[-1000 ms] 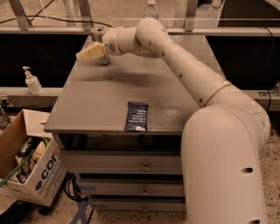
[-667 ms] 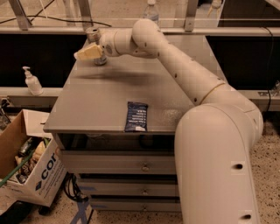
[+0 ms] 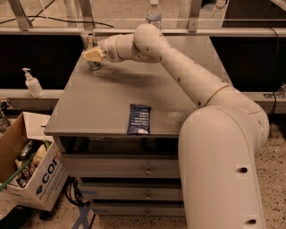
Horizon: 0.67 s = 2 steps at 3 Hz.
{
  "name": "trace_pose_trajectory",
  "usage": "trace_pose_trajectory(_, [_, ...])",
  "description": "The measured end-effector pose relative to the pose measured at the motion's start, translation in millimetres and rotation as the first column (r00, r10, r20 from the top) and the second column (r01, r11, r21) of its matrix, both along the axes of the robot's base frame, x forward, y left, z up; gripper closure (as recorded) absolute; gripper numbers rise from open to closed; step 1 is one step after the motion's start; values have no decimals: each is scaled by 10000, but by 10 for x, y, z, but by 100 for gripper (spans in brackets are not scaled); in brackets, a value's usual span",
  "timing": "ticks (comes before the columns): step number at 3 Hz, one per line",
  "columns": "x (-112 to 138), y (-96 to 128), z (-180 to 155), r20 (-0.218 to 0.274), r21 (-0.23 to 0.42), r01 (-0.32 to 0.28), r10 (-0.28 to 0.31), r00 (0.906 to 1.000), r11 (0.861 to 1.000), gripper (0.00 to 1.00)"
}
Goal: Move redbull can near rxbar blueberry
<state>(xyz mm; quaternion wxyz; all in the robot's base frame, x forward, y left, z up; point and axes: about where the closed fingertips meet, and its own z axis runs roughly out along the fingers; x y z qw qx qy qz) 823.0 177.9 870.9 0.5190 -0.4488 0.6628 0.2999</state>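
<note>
The gripper (image 3: 94,54) was seen in the upper left of the frame, at the far left corner of the grey table (image 3: 107,98), set right against the redbull can (image 3: 88,39). The pale tip of the gripper was laid across the middle of the can, so that only the can's top and its base were left showing. Whether the gripper was clamped on the can or merely placed at it could not be told.

At the far left of the frame, a white pump dispenser (image 3: 32,84) was stood on a ledge beside the table. Below it, in the lower left, an open cardboard box (image 3: 33,179) with dark lettering was set on the floor, filled with mixed items.

The can stood upright at the table's back left corner. Near the front edge of the table, at the middle of the frame, the rxbar blueberry (image 3: 139,119) was laid flat, well apart from the can. A clear plastic bottle (image 3: 153,13) was seen at the top centre, behind the table. Drawers (image 3: 120,165) were visible under the tabletop.

The white arm (image 3: 187,76) was stretched from the gripper down to the right, where the robot's rounded body (image 3: 223,161) filled the lower right of the frame.
</note>
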Motion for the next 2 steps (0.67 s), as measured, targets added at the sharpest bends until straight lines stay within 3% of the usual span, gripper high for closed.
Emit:
trace_pose_trajectory(1, [-35, -75, 120, -8, 296, 78, -78, 10000, 9995, 88])
trace_pose_trajectory(2, [-122, -218, 350, -68, 672, 55, -50, 10000, 9977, 100])
